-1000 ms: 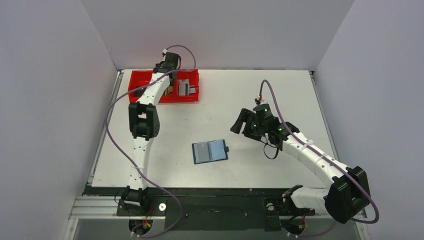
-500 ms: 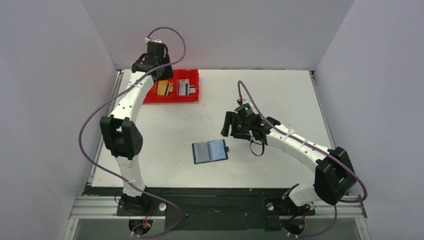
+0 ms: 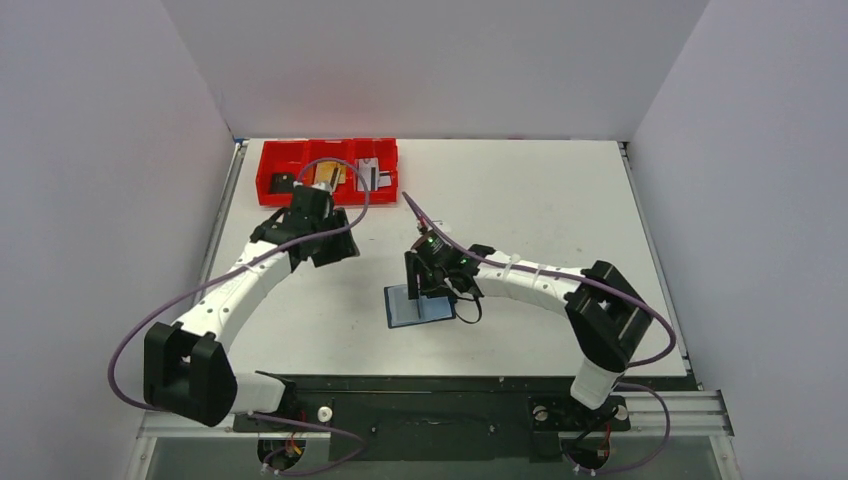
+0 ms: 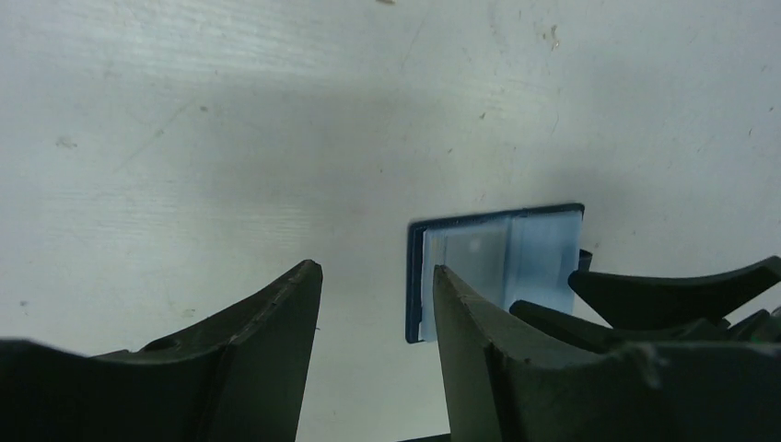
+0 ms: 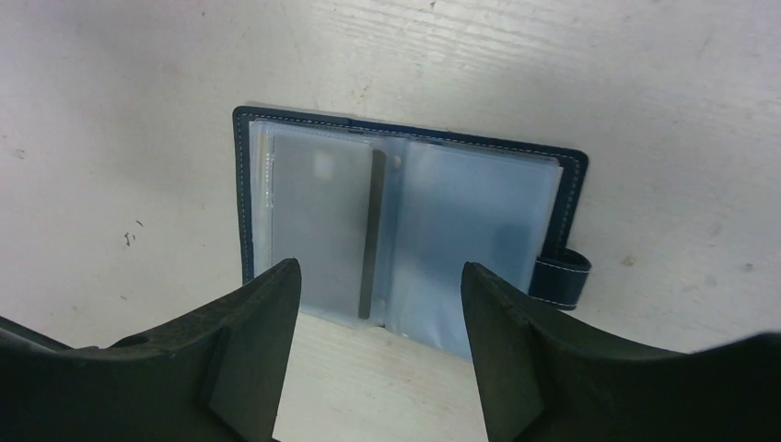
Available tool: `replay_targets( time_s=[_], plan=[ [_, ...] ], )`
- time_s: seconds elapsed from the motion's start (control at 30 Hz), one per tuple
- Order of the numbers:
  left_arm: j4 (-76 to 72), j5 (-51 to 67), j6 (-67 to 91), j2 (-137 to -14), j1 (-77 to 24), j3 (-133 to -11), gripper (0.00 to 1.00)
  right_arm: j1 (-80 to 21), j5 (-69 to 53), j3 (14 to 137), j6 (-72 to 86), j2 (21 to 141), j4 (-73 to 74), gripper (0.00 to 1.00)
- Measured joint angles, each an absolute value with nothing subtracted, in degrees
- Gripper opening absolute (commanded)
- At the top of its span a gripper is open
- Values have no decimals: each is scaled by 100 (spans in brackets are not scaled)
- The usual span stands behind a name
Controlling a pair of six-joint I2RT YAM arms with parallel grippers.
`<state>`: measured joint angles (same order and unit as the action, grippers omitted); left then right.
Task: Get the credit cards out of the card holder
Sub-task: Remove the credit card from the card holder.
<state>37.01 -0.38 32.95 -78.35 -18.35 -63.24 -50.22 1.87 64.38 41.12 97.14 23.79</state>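
Note:
The dark navy card holder [image 5: 405, 221] lies open and flat on the white table, its strap tab [image 5: 562, 274] at the right. A grey credit card [image 5: 318, 226] with a dark stripe sits inside its left clear pocket. My right gripper [image 5: 379, 281] hovers open right over the holder's far part, with nothing between its fingers. In the top view this gripper [image 3: 420, 285] covers the holder's [image 3: 412, 310] far edge, toward the right. My left gripper [image 3: 338, 248] hangs open and empty, up and left of the holder. In the left wrist view the holder [image 4: 497, 258] shows beyond the right finger.
A red three-compartment tray [image 3: 330, 146] stands at the back left. It holds a black card [image 3: 283, 183], a tan-gold card [image 3: 328, 175] and a silvery card [image 3: 368, 176]. White walls close in both sides and the back.
My left arm has swung from the red tray back toward the table's middle. My right gripper has travelled left to just above the open card holder, and its jaws have narrowed a little.

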Motion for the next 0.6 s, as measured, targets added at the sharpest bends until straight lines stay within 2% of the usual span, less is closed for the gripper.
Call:
replay_targets(
  time_s=[0.4,0.6],
  plan=[
    [2991,596,3745,-7122,-1979,-4659,46,-5461,429,6995,4165,10639,2364,55],
    [2683,766,3938,-7102,-1984,-4355,46,-5509,440,7155,4185,10868,2392,48]
  ],
)
